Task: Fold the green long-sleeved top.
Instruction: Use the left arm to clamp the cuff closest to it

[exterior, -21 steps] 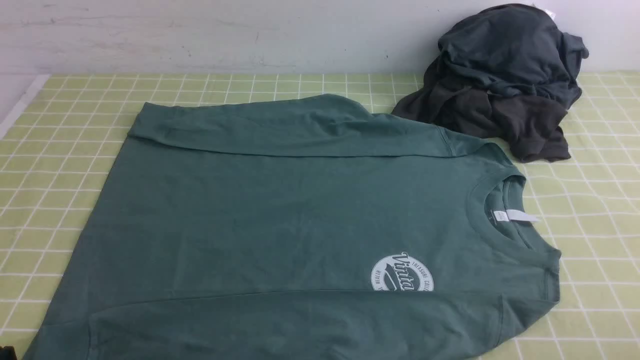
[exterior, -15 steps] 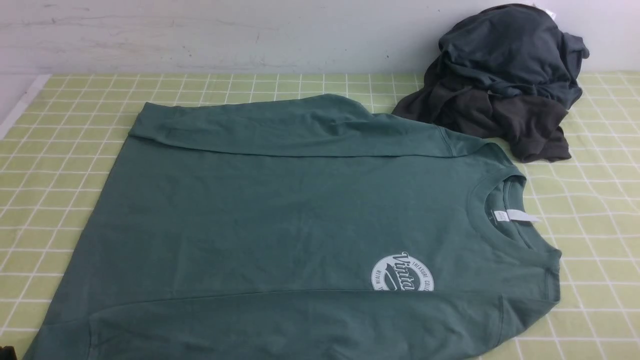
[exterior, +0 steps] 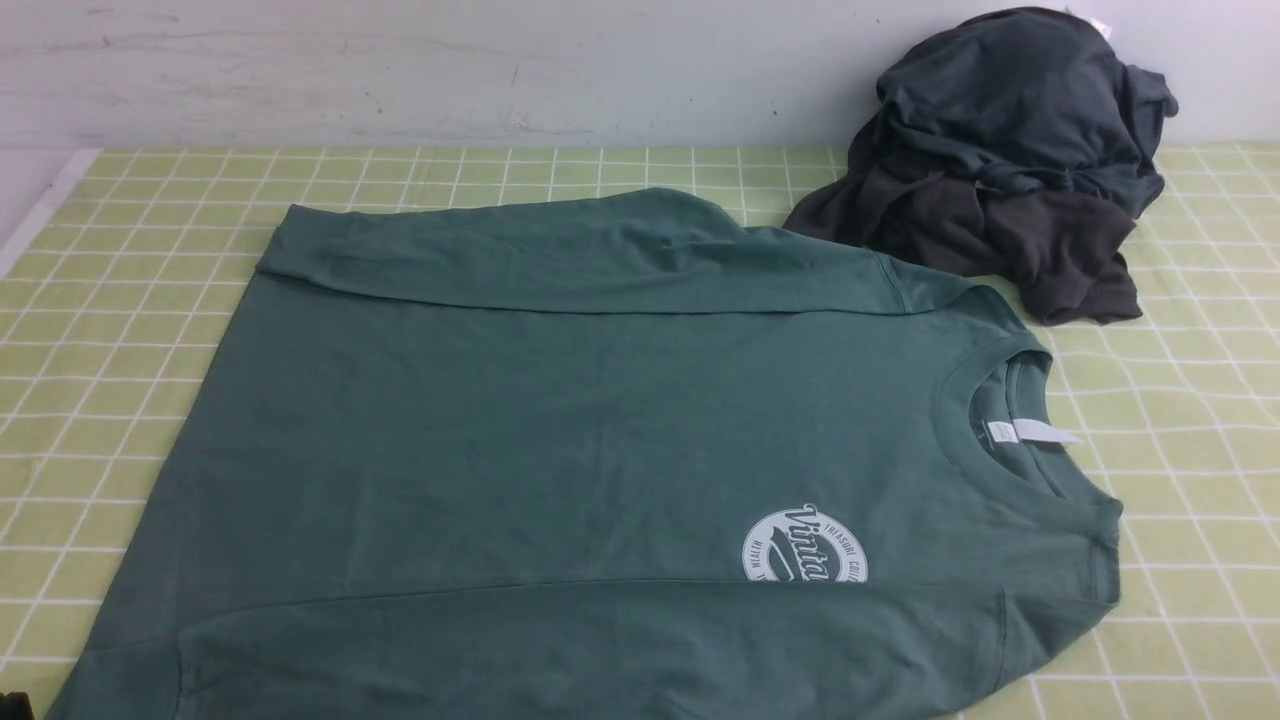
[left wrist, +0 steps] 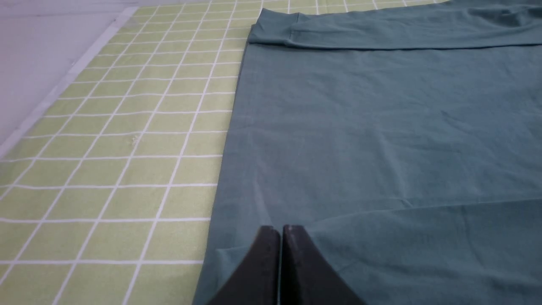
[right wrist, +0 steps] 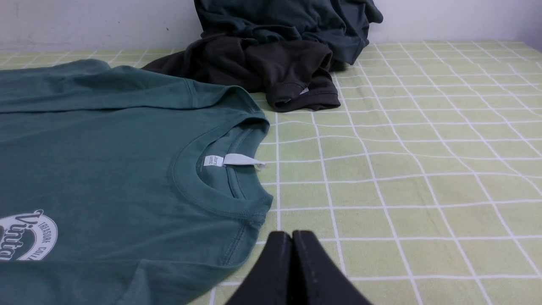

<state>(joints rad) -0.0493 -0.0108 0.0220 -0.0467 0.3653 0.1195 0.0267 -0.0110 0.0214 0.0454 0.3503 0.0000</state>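
Observation:
The green long-sleeved top [exterior: 560,420] lies flat across the checked table, collar to the right, hem to the left. Both sleeves are folded in over the body, one along the far edge and one along the near edge. Its white round logo [exterior: 805,545] and white neck label [exterior: 1030,432] show. My left gripper [left wrist: 281,228] is shut, empty, above the top's near hem corner [left wrist: 338,148]. My right gripper [right wrist: 292,234] is shut, empty, over bare cloth just beside the top's near shoulder [right wrist: 127,169]. Only a dark tip of my left gripper shows in the front view.
A dark charcoal heap of garments [exterior: 1000,170] sits at the back right against the wall, also in the right wrist view [right wrist: 271,55]. The green checked tablecloth [exterior: 1200,450] covers the table; its left edge [left wrist: 63,80] runs beside the hem.

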